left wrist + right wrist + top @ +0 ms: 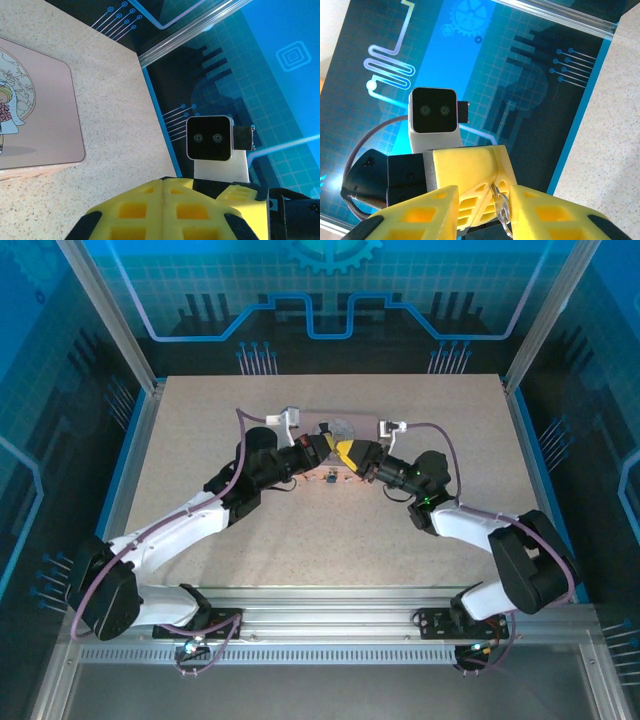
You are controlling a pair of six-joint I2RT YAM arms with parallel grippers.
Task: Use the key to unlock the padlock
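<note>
My left gripper (335,451) and right gripper (354,456) meet tip to tip above the middle of the table. The left gripper (164,181) is shut, its yellow fingers pressed together. In the right wrist view the tiny silver key (501,202) sticks out of the seam between those shut left fingers (470,167), its ring hanging below. My right gripper (484,194) is open, one finger on each side of the left fingertips and the key. The small bluish padlock (330,478) is at the front side of the pink box, just below the two grippers, apart from both.
A pink box with a cartoon picture (35,115) lies flat behind the grippers (345,426). Metal frame posts and blue panels wall the speckled table (200,440) at the back and sides. Each wrist camera faces the other, the right arm's camera (210,138) close to the left fingers.
</note>
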